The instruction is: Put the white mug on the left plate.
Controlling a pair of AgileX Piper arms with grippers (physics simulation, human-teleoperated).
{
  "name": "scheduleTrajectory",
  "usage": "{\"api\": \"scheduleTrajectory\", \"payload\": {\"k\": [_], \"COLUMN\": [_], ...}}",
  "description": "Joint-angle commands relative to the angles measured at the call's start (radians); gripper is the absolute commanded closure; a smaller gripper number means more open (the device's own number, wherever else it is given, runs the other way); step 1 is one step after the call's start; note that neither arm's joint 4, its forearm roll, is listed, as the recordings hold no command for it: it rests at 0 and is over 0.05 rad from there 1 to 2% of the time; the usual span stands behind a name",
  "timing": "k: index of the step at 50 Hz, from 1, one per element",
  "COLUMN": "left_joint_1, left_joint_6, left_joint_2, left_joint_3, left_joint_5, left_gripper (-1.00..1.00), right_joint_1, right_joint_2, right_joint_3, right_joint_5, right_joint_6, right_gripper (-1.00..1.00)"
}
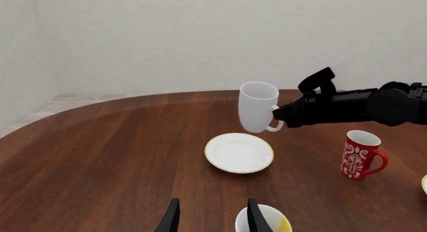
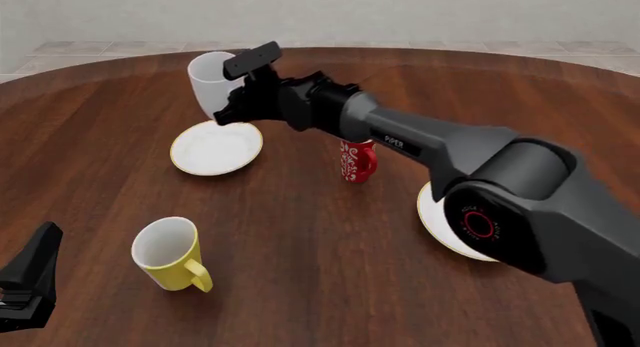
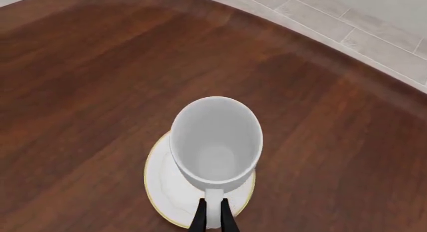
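The white mug hangs in the air, slightly tilted, just above the far edge of the left plate. My right gripper is shut on the mug's loop handle, the arm reaching across from the right. The plate, white with a thin gold rim, lies bare on the brown table. My left gripper stays low near the table's front left, fingers open with nothing between them.
A yellow mug stands near the front left, close to my left gripper. A red patterned cup stands right of the plate, under my right arm. Another white plate lies at the right, partly hidden by the arm.
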Motion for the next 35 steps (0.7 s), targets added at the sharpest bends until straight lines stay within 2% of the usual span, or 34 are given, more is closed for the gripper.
{"api": "scheduleTrajectory", "payload": {"k": [1,35], "left_joint_1": [0.0,0.0], "left_joint_6": [0.0,0.0], "left_joint_2": [0.0,0.0], "left_joint_3": [0.0,0.0], "left_joint_5": [0.0,0.0], "left_gripper": [-1.0,-1.0], "right_joint_1": [0.009,0.028], "right_joint_2": [0.01,0.047], "right_joint_3": [-0.017,-0.034], "right_joint_5": [0.001,0.004], "right_joint_6": [0.01,0.021], "right_gripper": [1.0,1.0]}}
